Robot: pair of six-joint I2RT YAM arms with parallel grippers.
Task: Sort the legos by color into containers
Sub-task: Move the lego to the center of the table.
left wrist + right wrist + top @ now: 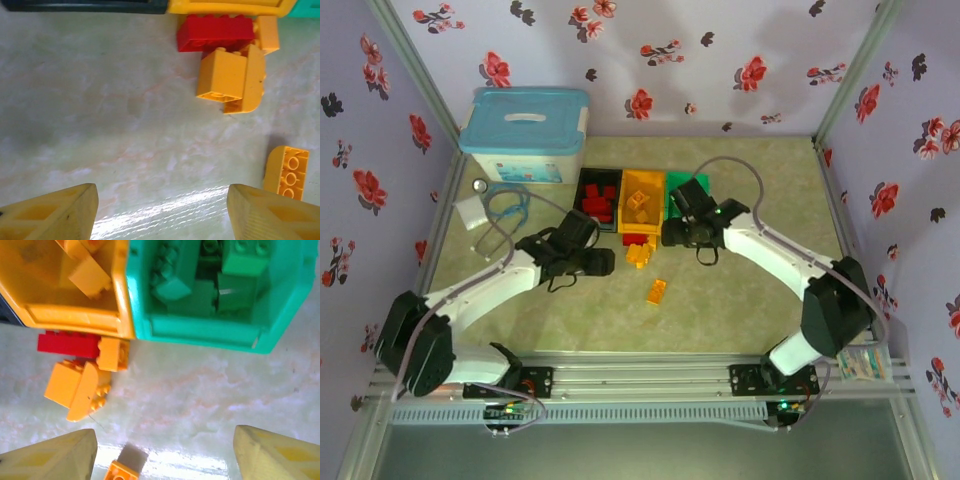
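- The left gripper (160, 217) hangs low over the table (100, 115), its yellow fingers (50, 215) spread well apart with nothing between them.
- Ahead of it, a red brick (215, 32) lies just in front of the orange-yellow bin (230, 6) and touches a small heap of orange bricks (230, 80). A lone orange brick (287, 172) sits apart from the heap, near the gripper's right finger.
- The right gripper (165, 455) hovers in front of the green bin (200, 332), its jaws also wide and empty.
- Green bricks (200, 285) lie piled inside that bin.
- Seen from above, the three bins stand side by side at the far middle of the table. The black bin (582, 195) on the left holds red bricks (600, 205), and the orange-yellow bin in the middle holds orange pieces (640, 200). The green bin on the right is partly hidden by the right arm.
- A white box (525, 150) with a light-blue lid stands in the far left corner, right beside the black bin.
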